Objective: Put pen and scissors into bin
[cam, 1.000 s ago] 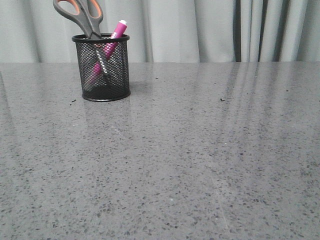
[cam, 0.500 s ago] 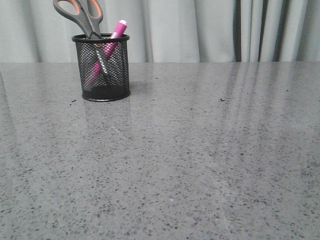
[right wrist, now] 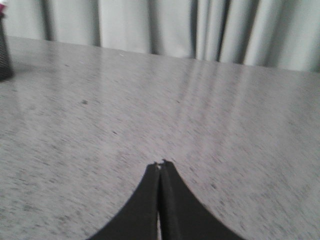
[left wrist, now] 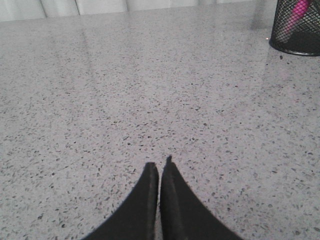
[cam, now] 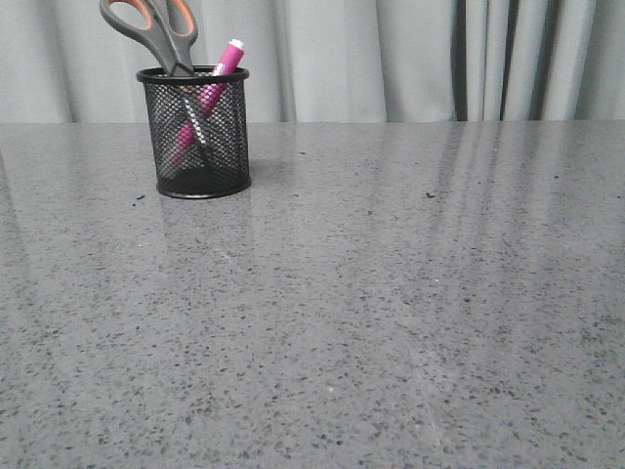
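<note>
Both items stand in the bin (cam: 198, 132) at the far left of the counter (cam: 391, 293), and from where you sit the job looks done: the scissors (cam: 161, 34) rest blades-down with their orange-lined loops rising above the rim, and the pen (cam: 203, 103) leans beside them, its long axis tilted so the white end pokes up over the rim on the right. Your left pincer (left wrist: 160, 167) is pressed closed and carries nothing, hovering low over bare counter with the bin well off ahead of it; in the left wrist view only part of the mesh wall and a streak of pink show at the frame's edge. Your right pincer (right wrist: 160, 165) is likewise closed and empty, with just a sliver of the bin cut off at the edge of its view, so the left arm is judged the nearer of the two should anything need nudging. Neither arm appears in the front view. Whether the scissor blades and the pen touch inside the bin is hard to make out through the mesh, and the right wrist view is soft with blur.
</note>
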Motion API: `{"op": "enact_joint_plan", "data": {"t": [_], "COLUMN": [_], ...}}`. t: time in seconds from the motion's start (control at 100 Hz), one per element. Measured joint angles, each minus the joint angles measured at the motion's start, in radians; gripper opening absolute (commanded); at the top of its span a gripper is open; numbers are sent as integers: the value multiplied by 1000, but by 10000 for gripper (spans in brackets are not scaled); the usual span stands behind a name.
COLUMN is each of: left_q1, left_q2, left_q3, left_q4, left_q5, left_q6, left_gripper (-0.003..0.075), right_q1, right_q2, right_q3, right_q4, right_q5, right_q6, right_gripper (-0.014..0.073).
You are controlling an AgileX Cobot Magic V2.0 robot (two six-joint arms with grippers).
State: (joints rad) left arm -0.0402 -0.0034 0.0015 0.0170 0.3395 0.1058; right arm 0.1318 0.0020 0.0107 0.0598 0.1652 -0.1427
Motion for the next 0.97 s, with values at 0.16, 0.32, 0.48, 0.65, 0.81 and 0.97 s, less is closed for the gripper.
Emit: {"op": "enact_joint_plan", "data": {"t": [0.16, 0.32, 0.48, 0.65, 0.81, 0.97], "left_q1": [0, 0, 0, 0, 0, 0], "left_q2": [0, 0, 0, 0, 0, 0], "left_q3": [0, 0, 0, 0, 0, 0], "left_q4": [0, 0, 0, 0, 0, 0], "left_q5": [0, 0, 0, 0, 0, 0], "left_q6": [-2, -2, -2, -2, -2, -2], "left_gripper": [-19, -19, -19, -19, -19, -19], "right_q1": [-76, -90, -90, -90, -90, -90], "right_q2": [-11, -13, -13, -13, -13, -13], "right_q3": [0, 0, 0, 0, 0, 0], "right_q4": [5, 7, 8, 8, 8, 8], "right_q5": [101, 166, 168, 168, 168, 168], "right_q6": [-5, -5, -5, -3, -3, -3], "right_gripper": [-69, -69, -69, -69, -69, -69]}}
